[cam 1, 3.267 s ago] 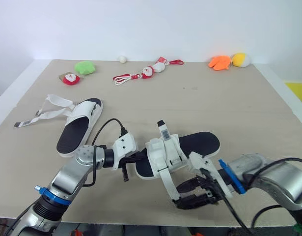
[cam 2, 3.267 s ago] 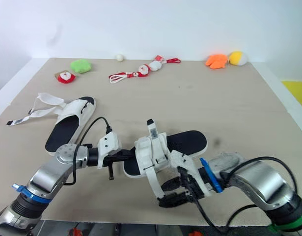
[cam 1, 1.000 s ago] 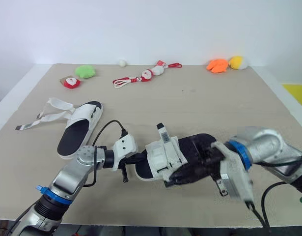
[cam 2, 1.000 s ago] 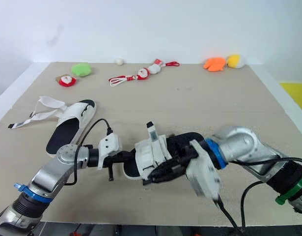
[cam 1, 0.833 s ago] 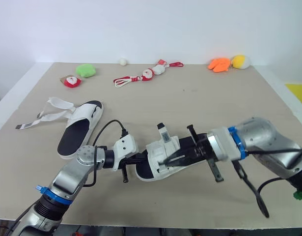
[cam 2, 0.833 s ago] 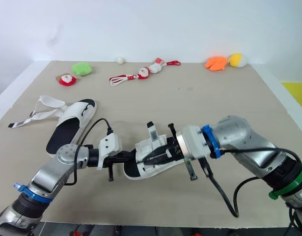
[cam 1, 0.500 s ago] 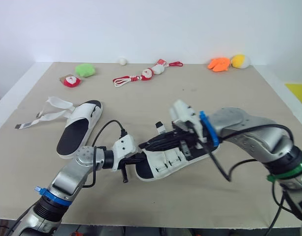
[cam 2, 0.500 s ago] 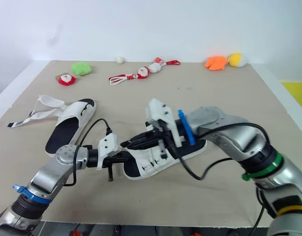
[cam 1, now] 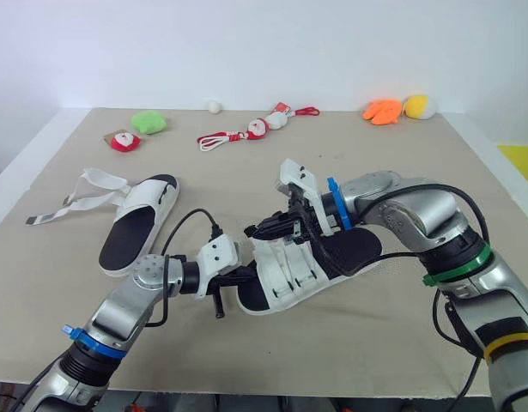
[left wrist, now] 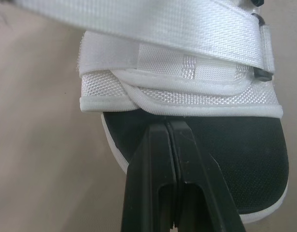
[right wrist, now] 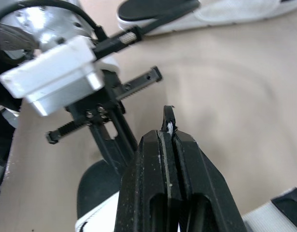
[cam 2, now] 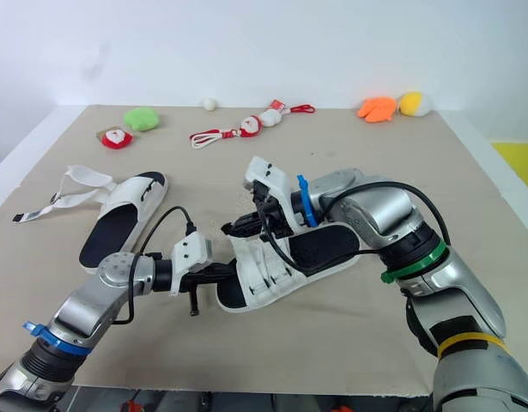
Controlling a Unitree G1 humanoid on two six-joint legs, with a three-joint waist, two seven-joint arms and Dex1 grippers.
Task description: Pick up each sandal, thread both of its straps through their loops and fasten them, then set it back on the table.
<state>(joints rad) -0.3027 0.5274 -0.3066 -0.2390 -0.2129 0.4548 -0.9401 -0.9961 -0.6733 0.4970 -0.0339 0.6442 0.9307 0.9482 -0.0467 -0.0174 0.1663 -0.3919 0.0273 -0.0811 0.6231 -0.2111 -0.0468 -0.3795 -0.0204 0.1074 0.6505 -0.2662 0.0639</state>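
Pulling strap [cam 1: 286, 268] over near sandal [cam 1: 354, 249]: R hand [cam 1: 262, 230] clenched on strap tip, swung from near side to far side in last few secs. L hand [cam 1: 243, 275] shut empty, resting on toe end, mid-counter [cam 1: 272, 176]. Fastening underway; 2nd sandal [cam 1: 135, 227] pending.

Near sandal [cam 1: 354, 249]: white upper, black footbed, middle of desk [cam 1: 246, 180] toward the front edge, toe to the left, heel to the right. Toe end is at the closed left fingers [left wrist: 160, 145]. One strap [cam 1: 282, 263] runs across the upper, tip clamped in right fingers [right wrist: 155, 159].
Far sandal [cam 1: 139, 225]: same type, flat at desk left, loose straps [cam 1: 83, 197] unfastened, trailing left.
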